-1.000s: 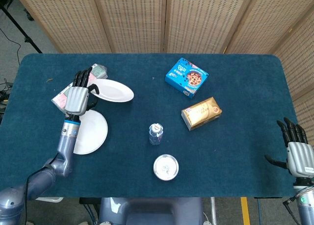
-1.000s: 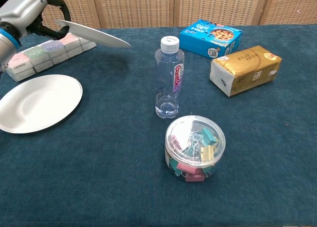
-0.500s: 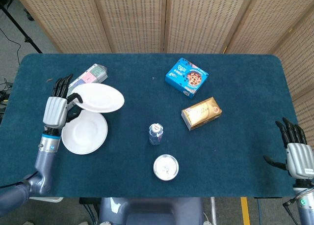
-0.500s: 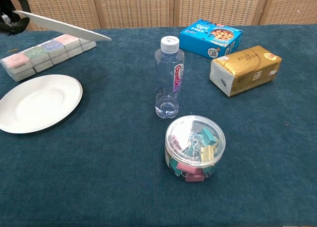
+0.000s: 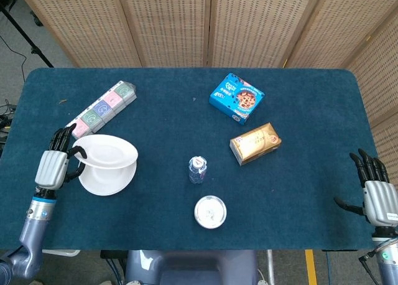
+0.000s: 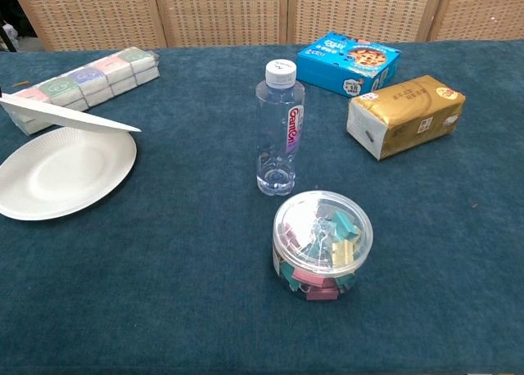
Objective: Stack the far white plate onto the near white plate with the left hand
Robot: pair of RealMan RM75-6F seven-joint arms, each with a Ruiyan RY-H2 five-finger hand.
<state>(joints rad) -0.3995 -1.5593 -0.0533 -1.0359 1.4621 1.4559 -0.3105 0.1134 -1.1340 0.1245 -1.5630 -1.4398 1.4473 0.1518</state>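
Woven folding screen (image 5: 211, 23), blue-clothed table (image 5: 311, 191), grey floor (image 5: 18, 55)

Far plate (image 5: 107, 153) above near plate (image 5: 111, 177) (tilted).

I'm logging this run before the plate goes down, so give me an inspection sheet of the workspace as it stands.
Surface: table with dark blue cloth, flat.
Job's things: far white plate held tilted above the near white plate, overlapping it in the head view, not yet laid down; near plate lies flat.
Clutter: water bottle upright; round clear tub of clips; blue cookie box; gold packet; long pack of pastel items.
Hands: left hand grips the far plate's left rim; right hand at the table's right edge, holding nothing, fingers apart.
Cables: nothing seen on the table.
Surroundings: woven folding screen behind the table.
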